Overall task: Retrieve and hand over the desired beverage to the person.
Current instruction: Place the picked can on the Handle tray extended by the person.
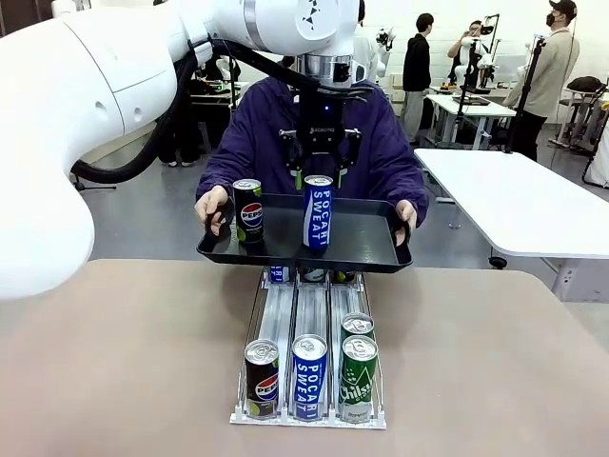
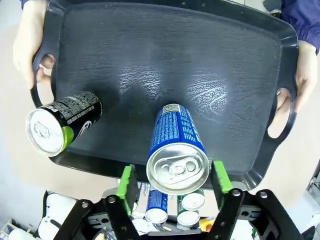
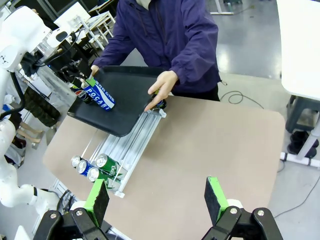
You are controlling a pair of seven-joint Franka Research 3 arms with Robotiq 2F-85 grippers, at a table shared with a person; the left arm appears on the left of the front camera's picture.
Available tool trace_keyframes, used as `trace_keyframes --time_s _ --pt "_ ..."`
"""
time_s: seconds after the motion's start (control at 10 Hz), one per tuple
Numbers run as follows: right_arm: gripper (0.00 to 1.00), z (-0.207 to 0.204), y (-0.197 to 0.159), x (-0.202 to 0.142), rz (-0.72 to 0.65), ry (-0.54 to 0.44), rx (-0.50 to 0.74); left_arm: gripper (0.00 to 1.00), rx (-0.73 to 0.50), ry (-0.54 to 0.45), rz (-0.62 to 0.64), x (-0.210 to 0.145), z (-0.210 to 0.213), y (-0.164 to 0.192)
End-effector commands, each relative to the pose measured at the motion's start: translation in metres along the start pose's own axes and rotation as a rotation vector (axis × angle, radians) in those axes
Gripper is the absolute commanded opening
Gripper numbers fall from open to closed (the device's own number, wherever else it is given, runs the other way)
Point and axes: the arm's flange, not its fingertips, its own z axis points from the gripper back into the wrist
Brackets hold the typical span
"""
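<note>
- Your left gripper (image 1: 318, 169) hangs straight above the Pocari Sweat can (image 1: 317, 211), which stands upright on the black tray (image 1: 366, 249); from the front its fingertips show on either side of the can's top.
- In the left wrist view, the green pads (image 2: 125, 182) sit either side of the can's rim with a sliver of gap on each side (apart, not squeezing), so call those jaws loosened around the can.
- The person (image 1: 381, 143) in the purple jacket holds the tray by both handles at the far edge of the table; the left hand (image 1: 211, 207) and right hand (image 1: 407, 215) show only partly, fingers wrapped under the rim.
- A Pepsi can (image 1: 248, 209) stands on the tray's left side, well apart from the blue one.
- Below the tray, the rack (image 1: 309, 357) keeps four cans at its near end; its far end is cut off by the tray, with only can bottoms peeking out.
- Your right gripper (image 3: 157, 200) hovers high over the table's near right, jaws spread wide, nothing between them.
</note>
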Motion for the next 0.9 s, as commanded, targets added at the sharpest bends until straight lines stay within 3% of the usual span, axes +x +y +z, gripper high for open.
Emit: trace_keyframes --time_s 0.0,0.5,0.7,0.8 --pt "1.00 -0.002 -0.001 0.000 0.005 -0.015 0.032 1.00 0.005 0.013 0.019 0.025 0.025 -0.029" --pt "1.00 -0.002 -0.001 0.000 0.005 -0.015 0.032 1.00 -0.004 0.018 -0.006 0.025 0.027 -0.027" --pt "1.00 -0.002 -0.001 0.000 0.005 -0.015 0.032 1.00 -0.066 0.008 -0.152 -0.011 0.054 -0.002" --pt "1.00 -0.002 -0.001 0.000 0.005 -0.015 0.032 1.00 -0.095 -0.018 -0.261 -0.047 0.076 0.033"
